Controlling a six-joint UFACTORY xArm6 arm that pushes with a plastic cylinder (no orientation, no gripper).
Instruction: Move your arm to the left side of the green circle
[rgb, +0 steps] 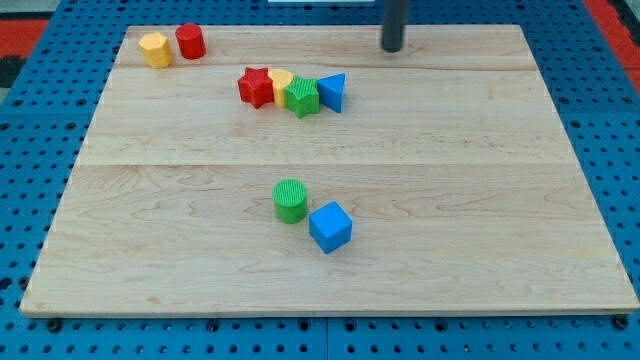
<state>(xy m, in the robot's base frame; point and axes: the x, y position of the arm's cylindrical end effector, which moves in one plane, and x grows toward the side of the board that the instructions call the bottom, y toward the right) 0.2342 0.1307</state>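
Note:
The green circle (290, 200) is a short green cylinder standing a little below the middle of the wooden board (480, 200). A blue cube (330, 226) touches it on its lower right. My tip (391, 48) is the lower end of the dark rod at the view's top, right of centre. It lies far above and to the right of the green circle, apart from every block.
A row of touching blocks sits in the upper middle: red star (256, 86), yellow block (281, 83), green star (302, 97), blue triangle (333, 92). A yellow hexagon (155, 49) and a red cylinder (190, 41) stand at the upper left corner.

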